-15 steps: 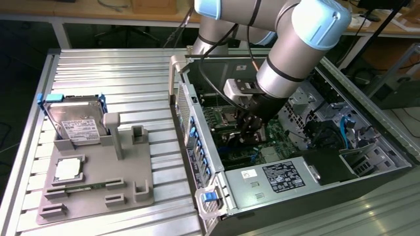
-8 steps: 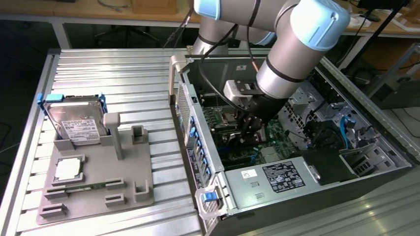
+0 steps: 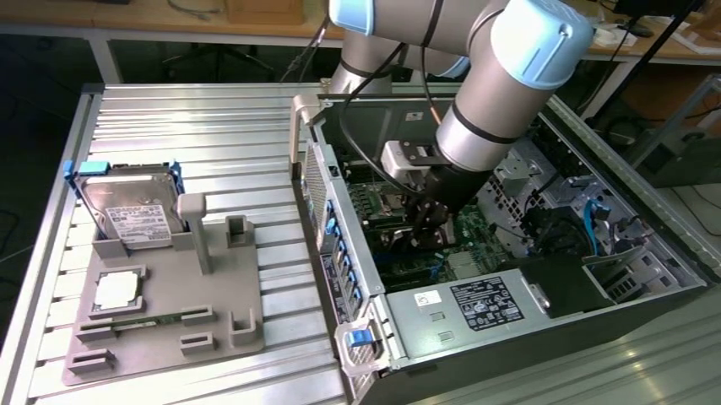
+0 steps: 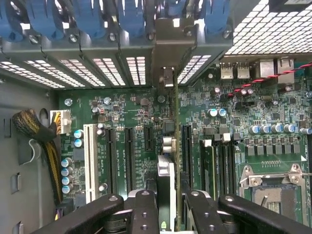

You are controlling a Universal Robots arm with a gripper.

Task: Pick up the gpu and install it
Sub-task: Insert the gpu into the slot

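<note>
Inside the open grey computer case (image 3: 631,312), black fingers (image 4: 144,214) clench the thin green gpu card (image 4: 176,146) edge-on over the green motherboard (image 4: 131,112).

Ribbed metal table (image 3: 203,143): grey fixture tray (image 3: 169,325) near one edge, open computer case (image 3: 507,278) beside it.

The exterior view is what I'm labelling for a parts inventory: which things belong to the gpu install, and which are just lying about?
In the job:
- gpu, edge-on, clamped in the gripper
- open computer case
- motherboard with its slots

Lying about:
- hard drive in the grey holder
- memory stick
- processor chip
</note>
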